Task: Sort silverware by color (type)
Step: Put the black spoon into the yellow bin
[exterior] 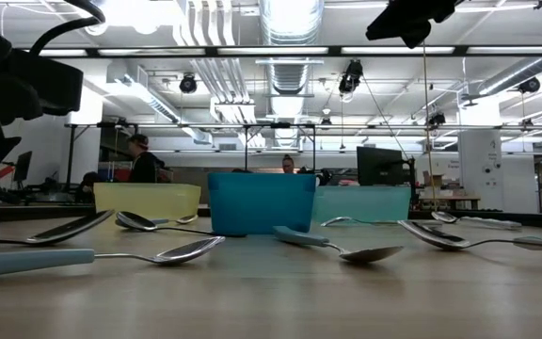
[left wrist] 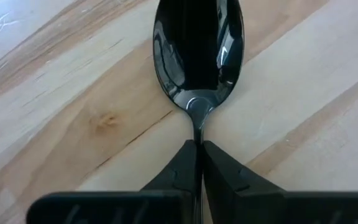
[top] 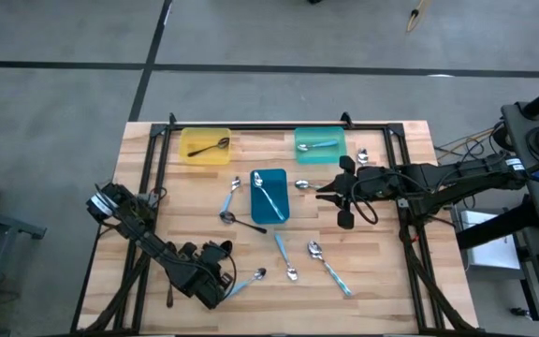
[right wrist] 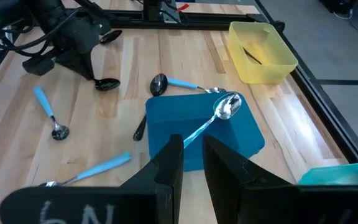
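Right at our left gripper [left wrist: 199,163], the fingers are pinched tight on the neck of a black spoon [left wrist: 197,56] lying at the table's near left. Next we lift it toward the yellow tray [top: 204,146], where another dark spoon lies. Our right gripper [right wrist: 191,163] waits, empty and slightly parted, to the right of the blue tray [top: 269,197].

Take the middle tray [top: 283,217] as your mark: one spoon [top: 268,195] lies in it. Behind it to the left stands the left tray [top: 187,154] with a spoon [top: 211,146] inside. Behind it to the right stands the right tray [top: 302,155], also holding a spoon [top: 318,145]. Another spoon [top: 363,155] lies on the table just to the right of that tray. Just left of your mark lie two spoons [top: 229,195], the nearer-front one [top: 240,219] by its front-left corner. A small spoon [top: 304,184] lies just to its right, and the right gripper [top: 330,192] is beyond that. Before your mark lie two spoons [top: 285,257], one farther right [top: 330,267]. Well before it to the left, the left gripper [top: 225,285] pinches a spoon [top: 254,276] lying on the table.
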